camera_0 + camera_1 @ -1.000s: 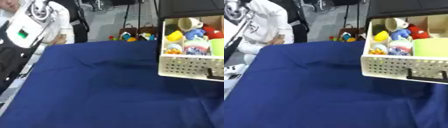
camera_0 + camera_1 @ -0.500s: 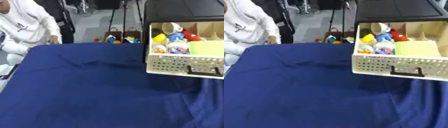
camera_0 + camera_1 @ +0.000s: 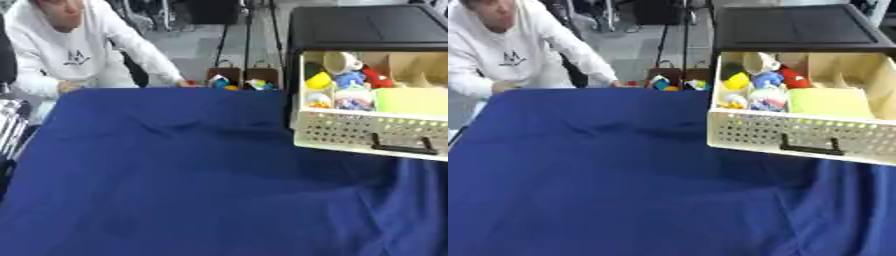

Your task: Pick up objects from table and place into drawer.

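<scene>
The drawer [image 3: 798, 131] is seen pulled out from under a black cabinet top [image 3: 794, 27] at the right of the table, its perforated cream front and dark handle [image 3: 809, 147] facing the camera. Small things are already held in its compartments: a yellow item [image 3: 738, 81], a blue one [image 3: 767, 79], a red one [image 3: 794, 77], a pale cup-like shape [image 3: 759, 62] at the back, and a light green block [image 3: 829, 102] in the wide section.

The whole view has been swung over the last second; the drawer is now framed lower and further in, and that is taken as head movement, not as any shift of the drawer. The blue cloth [image 3: 605, 175] covering the table is shown wrinkled, and no object can be made out on it. A few coloured bits [image 3: 667, 84] are noticed just beyond the far edge, too small to be identified.

Neither hand is fully caught in either view, only part of one at the left edge, so nothing can be said of their fingers. From this framing, the picking is judged largely done, or a fresh target is being looked for. A person in a white top [image 3: 79, 47] is seated at the far left edge.
</scene>
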You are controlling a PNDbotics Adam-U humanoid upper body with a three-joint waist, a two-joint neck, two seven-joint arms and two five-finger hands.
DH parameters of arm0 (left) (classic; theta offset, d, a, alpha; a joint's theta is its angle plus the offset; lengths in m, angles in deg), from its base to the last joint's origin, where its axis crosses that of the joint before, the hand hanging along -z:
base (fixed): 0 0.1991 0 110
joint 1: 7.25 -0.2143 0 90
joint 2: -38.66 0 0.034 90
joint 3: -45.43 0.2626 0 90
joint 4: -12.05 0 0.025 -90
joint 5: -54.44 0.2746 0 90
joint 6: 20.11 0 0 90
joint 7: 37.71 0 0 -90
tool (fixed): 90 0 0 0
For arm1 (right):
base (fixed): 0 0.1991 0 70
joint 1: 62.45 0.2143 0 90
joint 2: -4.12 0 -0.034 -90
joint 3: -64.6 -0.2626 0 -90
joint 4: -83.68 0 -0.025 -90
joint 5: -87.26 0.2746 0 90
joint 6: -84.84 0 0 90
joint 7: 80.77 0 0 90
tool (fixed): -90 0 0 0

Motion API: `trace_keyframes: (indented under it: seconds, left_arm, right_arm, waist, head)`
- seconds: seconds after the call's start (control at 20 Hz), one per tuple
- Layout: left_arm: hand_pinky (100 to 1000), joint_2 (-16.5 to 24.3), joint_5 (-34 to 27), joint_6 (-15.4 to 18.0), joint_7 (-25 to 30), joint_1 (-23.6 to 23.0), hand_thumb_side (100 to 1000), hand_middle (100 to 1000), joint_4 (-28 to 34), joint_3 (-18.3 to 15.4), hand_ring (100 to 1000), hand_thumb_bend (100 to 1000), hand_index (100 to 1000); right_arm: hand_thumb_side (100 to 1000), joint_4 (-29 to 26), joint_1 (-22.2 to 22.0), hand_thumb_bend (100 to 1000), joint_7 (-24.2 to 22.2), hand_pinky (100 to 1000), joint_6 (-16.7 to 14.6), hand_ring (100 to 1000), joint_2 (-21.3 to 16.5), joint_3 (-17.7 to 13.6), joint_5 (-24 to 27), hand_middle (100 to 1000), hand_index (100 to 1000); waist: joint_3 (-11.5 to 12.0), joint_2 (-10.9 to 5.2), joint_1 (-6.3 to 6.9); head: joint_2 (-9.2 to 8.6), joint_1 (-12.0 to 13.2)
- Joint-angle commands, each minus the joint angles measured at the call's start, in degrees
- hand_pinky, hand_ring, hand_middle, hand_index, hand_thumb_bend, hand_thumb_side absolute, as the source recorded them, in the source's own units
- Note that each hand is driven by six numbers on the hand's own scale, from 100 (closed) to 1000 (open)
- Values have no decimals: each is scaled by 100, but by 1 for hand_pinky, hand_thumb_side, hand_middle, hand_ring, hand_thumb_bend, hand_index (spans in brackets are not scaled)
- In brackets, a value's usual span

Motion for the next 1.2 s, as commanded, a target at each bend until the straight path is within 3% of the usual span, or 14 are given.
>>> trace_keyframes:
  seconds: [0.05, 0.3, 0.75, 1.05, 1.2]
  left_arm:
    - [571, -204, -46, -87, 34, -55, 904, 728, 73, -101, 713, 503, 898]
    - [563, -518, -18, -237, 72, -230, 909, 722, 73, -136, 702, 502, 895]
    - [553, -754, 3, -360, 72, -369, 918, 714, 73, -158, 688, 497, 893]
    - [551, -855, 13, -405, 102, -433, 919, 710, 73, -146, 683, 495, 890]
    - [551, -908, 17, -423, 111, -473, 921, 709, 73, -147, 682, 495, 890]
  right_arm:
    - [1000, -72, 159, 367, -480, 443, -196, 608, -347, 134, 277, 618, 784]
    - [1000, -72, 242, 355, -1034, 382, -428, 565, -467, 470, 390, 576, 775]
    - [985, -72, 312, 380, -1364, 128, -549, 440, -437, 780, 909, 460, 715]
    - [928, -72, 349, 383, -1553, 100, -424, 396, -395, 984, 1292, 424, 697]
    - [911, -72, 420, 377, -1700, 100, -282, 380, -270, 1097, 1373, 407, 683]
  waist:
    - [15, -71, -50]
    - [27, -103, -121]
    - [32, -141, -203]
    - [40, -150, -211]
    - [40, -169, -205]
  head:
    - [-38, 21]
    - [-117, 7]
    - [-201, -34]
    - [-187, -131]
    - [-174, -310]
